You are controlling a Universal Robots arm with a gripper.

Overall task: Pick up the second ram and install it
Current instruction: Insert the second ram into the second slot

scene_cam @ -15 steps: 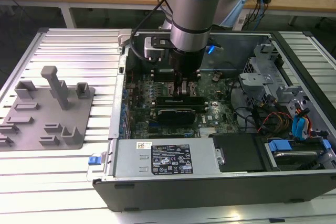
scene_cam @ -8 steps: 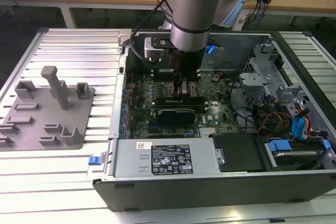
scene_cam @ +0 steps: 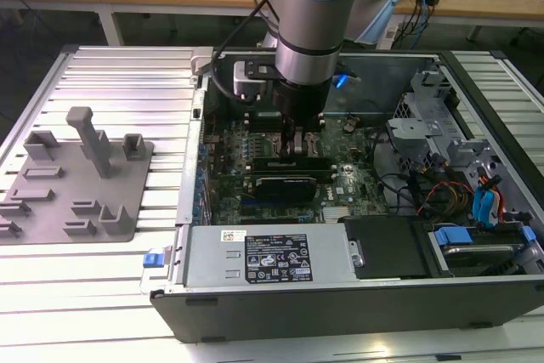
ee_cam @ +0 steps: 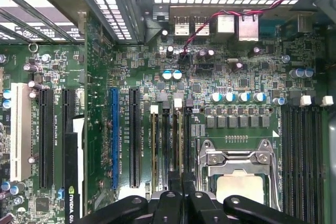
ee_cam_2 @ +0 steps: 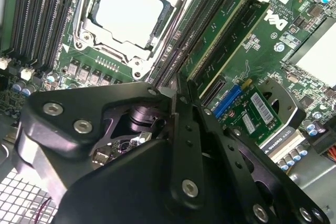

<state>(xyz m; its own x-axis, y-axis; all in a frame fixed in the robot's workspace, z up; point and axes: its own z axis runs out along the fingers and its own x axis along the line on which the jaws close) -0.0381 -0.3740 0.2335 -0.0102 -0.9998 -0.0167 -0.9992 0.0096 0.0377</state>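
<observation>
Though the second ram (ee_cam_2: 223,24) stood in its slot, the gripper (ee_cam_2: 178,85), fingers pressed together, sat over it; seating looked unfinished.

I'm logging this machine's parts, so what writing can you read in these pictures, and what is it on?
Power supply label: print too small to read.
Motherboard slot lettering, first wrist view: too small to read.
Card sticker, second wrist view: blurred, unreadable.

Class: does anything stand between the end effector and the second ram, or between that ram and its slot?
Nothing visible does. The end effector sits right over the middle of the ram, which looks not yet fully seated beside the CPU socket.
</observation>
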